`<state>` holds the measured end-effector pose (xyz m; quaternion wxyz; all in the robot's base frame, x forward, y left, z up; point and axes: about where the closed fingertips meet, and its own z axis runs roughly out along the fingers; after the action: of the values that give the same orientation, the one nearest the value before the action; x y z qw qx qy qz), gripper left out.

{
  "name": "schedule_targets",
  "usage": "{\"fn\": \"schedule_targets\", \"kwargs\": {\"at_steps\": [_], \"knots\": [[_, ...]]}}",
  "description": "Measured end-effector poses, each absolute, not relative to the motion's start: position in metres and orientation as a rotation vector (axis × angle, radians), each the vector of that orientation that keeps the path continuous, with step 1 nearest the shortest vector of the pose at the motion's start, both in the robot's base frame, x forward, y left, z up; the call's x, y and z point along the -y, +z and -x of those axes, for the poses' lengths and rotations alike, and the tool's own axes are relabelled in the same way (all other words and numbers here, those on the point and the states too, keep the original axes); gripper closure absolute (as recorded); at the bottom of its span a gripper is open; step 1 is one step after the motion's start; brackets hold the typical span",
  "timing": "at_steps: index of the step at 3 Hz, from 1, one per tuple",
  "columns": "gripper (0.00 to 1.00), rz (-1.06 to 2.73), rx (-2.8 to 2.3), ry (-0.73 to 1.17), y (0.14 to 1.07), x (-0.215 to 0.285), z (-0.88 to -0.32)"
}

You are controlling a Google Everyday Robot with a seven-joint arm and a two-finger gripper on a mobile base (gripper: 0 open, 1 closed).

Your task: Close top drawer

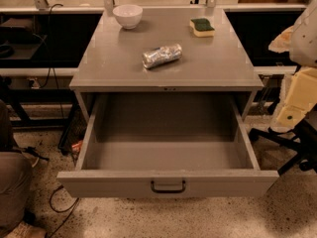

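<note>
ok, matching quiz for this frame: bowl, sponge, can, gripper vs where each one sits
Things:
1. bowl
2. sponge
3. can
4. gripper

Places:
A. right edge of view, apart from the pulled-out drawer
B. back left of the cabinet top
C. middle of the cabinet top, lying on its side
D. back right of the cabinet top

Pairs: 1-B, 2-D, 3-C, 4-A
</note>
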<state>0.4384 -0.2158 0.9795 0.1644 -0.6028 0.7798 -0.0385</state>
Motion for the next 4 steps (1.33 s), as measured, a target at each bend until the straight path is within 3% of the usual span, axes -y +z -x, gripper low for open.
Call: {"fn": "schedule_targets", "kwargs": {"at_steps": [2, 4], "knots": [[0.00, 1.700, -2.316, -0.061, 0.951, 0.217, -0.439], [0.00, 1.542, -2.707, 0.202, 0.814, 0.211, -0.394]]}}
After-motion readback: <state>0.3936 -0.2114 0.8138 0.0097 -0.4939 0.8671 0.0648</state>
